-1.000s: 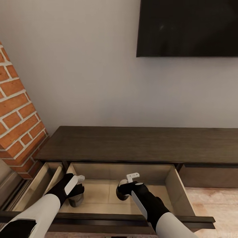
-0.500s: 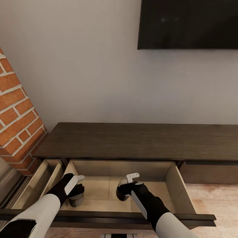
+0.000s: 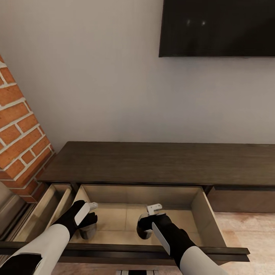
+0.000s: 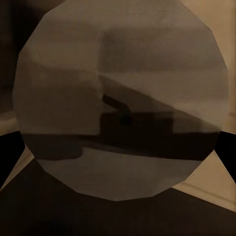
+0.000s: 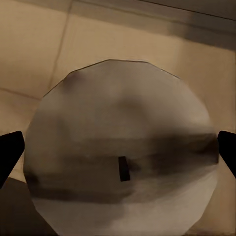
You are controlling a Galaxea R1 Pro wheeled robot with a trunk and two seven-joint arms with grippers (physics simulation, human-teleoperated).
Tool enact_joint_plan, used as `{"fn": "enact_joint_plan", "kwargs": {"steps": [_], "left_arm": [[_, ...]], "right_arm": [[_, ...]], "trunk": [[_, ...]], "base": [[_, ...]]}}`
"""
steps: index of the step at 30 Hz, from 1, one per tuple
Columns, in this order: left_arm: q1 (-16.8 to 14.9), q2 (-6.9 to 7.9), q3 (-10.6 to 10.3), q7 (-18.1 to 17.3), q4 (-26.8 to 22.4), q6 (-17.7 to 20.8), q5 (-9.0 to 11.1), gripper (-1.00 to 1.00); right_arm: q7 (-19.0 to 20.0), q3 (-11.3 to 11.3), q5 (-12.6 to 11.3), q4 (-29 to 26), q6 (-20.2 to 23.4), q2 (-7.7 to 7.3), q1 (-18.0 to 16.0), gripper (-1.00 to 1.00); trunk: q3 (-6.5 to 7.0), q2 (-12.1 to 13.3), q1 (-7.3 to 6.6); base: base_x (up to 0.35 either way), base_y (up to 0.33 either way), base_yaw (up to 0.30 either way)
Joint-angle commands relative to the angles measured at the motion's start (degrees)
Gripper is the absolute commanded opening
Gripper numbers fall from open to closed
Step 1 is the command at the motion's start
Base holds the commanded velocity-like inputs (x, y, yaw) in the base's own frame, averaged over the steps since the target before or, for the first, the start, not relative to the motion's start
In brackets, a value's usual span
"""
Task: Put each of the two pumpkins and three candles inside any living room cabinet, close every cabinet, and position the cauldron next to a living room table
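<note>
Since half a second ago, your right claw (image 3: pixel 147 225) has sunk a little lower into the open drawer (image 3: pixel 200 214) of the cabinet (image 3: pixel 152 162), carrying its candle (image 3: pixel 145 231) down with it, while your left claw (image 3: pixel 88 225) has stayed put. Your head camera has not shifted in that time.

Your left claw sits toward the drawer's left side, with its candle (image 3: pixel 88 230) directly under it, close to or on the pale beige drawer floor. In the left wrist view that candle (image 4: pixel 120 105) shows its flat top and wick between the dark fingertips (image 4: pixel 10 157) at either edge, so the claw is clenched on it.

Your right claw is near the middle of the drawer, well apart from the left one. In the right wrist view its candle (image 5: pixel 123 152) lies between the two fingertips (image 5: pixel 10 152), which press against its sides, with the beige drawer floor just behind it. You cannot tell from the pictures whether this candle touches the floor.

A second, narrower drawer (image 3: pixel 49 208) stands open to the left, beside the brick fireplace (image 3: pixel 19 130). A dark screen (image 3: pixel 217 26) hangs on the wall above the cabinet.
</note>
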Motion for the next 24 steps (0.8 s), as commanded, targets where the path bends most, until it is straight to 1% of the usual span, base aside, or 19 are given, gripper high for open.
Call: {"fn": "enact_joint_plan", "kwargs": {"steps": [1, 3, 5, 6, 9, 12, 13, 15, 20, 24], "left_arm": [[0.0, 0.0, 0.0, 0.0, 0.0, 0.0, 0.0, -1.0], [0.0, 0.0, 0.0, 0.0, 0.0, 0.0, 0.0, -1.0], [0.0, 0.0, 0.0, 0.0, 0.0, 0.0, 0.0, -1.0], [0.0, 0.0, 0.0, 0.0, 0.0, 0.0, 0.0, -1.0], [0.0, 0.0, 0.0, 0.0, 0.0, 0.0, 0.0, -1.0], [0.0, 0.0, 0.0, 0.0, 0.0, 0.0, 0.0, -1.0], [0.0, 0.0, 0.0, 0.0, 0.0, 0.0, 0.0, -1.0], [0.0, 0.0, 0.0, 0.0, 0.0, 0.0, 0.0, -1.0], [0.0, 0.0, 0.0, 0.0, 0.0, 0.0, 0.0, -1.0], [0.0, 0.0, 0.0, 0.0, 0.0, 0.0, 0.0, -1.0]], "right_arm": [[0.0, 0.0, 0.0, 0.8, -0.6, 0.01, 0.0, -1.0], [0.0, 0.0, -0.2, 1.8, -2.2, 0.01, 0.0, -1.0], [0.0, 0.0, -0.9, 3.4, -5.2, 0.01, 0.0, -1.0], [0.0, 0.0, -1.3, 4.2, -6.6, 0.01, 0.0, -1.0], [0.1, 0.0, -1.3, 4.4, -7.0, 0.01, 0.0, -1.0], [0.1, 0.0, -1.3, 4.4, -7.3, 0.01, 0.0, -1.0], [0.3, 0.0, -1.3, 4.5, -8.2, 0.01, 0.0, -1.0], [0.4, 0.0, -1.3, 4.5, -8.4, 0.01, 0.0, -1.0], [0.5, 0.0, -1.2, 4.5, -8.5, 0.01, 0.0, -1.0], [0.5, 0.0, -1.3, 4.5, -8.5, 0.01, 0.0, -1.0]], "trunk": [[0.0, 0.0, 0.0], [0.0, 0.0, 0.0], [0.0, 0.0, 0.0], [-0.22, 0.0, 0.02], [-0.88, -0.1, 0.1], [-0.88, -0.1, 0.1], [-1.11, -0.1, 0.13], [-1.55, -0.1, 0.18], [-1.55, -0.1, 0.18], [-2.43, -0.1, 0.28]], "base": [[0.0, 0.0, 0.0], [0.0, 0.0, 0.0], [0.0, 0.0, 0.0], [0.0, 0.0, 0.0], [0.0, 0.0, 0.0], [0.0, 0.0, 0.0], [0.0, 0.0, 0.0], [0.0, 0.0, 0.0], [0.0, 0.0, 0.0], [0.0, 0.0, 0.0]]}}
